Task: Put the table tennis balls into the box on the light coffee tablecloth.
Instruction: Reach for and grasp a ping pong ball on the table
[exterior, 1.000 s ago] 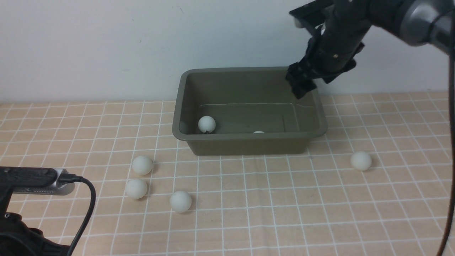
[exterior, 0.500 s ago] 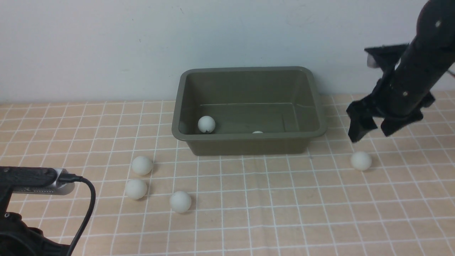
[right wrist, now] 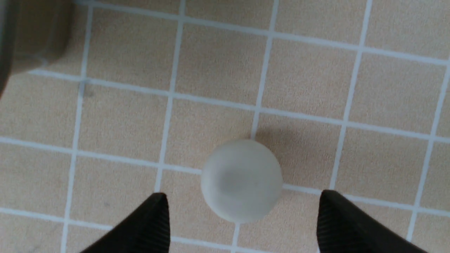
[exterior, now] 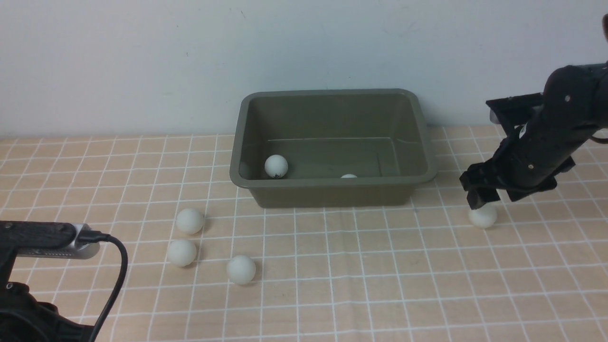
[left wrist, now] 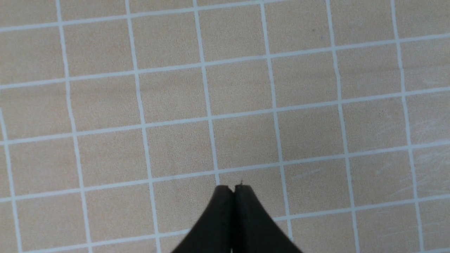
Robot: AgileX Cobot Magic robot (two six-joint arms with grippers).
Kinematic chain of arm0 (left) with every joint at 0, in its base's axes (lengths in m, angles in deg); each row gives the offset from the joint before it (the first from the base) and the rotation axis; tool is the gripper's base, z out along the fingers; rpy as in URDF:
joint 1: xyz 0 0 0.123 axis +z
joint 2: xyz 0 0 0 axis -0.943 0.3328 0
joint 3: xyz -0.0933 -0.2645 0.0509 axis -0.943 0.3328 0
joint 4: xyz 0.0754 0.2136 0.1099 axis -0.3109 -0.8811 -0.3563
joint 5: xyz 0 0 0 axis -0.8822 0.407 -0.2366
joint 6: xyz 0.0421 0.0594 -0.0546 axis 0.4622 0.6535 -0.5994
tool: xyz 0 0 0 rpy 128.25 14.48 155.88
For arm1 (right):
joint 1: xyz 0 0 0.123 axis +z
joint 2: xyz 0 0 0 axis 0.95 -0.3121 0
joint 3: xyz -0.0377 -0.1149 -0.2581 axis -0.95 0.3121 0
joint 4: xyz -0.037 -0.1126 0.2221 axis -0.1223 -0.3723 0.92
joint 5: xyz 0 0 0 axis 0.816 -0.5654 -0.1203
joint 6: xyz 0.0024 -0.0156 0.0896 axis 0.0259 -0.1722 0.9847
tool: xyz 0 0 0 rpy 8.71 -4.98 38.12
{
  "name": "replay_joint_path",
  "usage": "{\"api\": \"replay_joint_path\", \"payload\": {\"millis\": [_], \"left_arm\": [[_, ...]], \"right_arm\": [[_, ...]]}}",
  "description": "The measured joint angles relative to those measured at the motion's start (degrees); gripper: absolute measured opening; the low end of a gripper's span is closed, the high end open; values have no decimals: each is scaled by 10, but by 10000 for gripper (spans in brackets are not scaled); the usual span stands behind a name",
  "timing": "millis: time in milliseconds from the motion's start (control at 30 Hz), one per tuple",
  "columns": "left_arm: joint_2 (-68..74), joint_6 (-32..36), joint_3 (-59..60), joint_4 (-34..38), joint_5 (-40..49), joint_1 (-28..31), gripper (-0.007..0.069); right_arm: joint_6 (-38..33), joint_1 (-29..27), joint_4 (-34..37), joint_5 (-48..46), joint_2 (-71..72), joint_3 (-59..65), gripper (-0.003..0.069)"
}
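Over our light coffee tablecloth (exterior: 332,266), we hold the right gripper (right wrist: 242,196) just above one ball (right wrist: 242,181), jaws apart to pinch it; the left gripper (left wrist: 233,188) sits closed, idle.

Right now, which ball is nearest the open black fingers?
The lone ball right of the box; the other three loose balls lie front-left of it.

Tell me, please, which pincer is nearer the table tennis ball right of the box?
Right. The right pincer hangs open just above that table tennis ball; the left pincer, shut, sits far off, near-left.
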Motion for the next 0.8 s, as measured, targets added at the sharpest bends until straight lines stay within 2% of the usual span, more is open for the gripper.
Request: {"api": "replay_joint_path", "payload": {"millis": [467, 800], "left_arm": [[0, 1, 0, 0, -1, 0, -69], [0, 1, 0, 0, -1, 0, -69]], "right_arm": [[0, 0, -1, 33, -41, 1, 503], [0, 0, -2, 39, -57, 1, 366]]}}
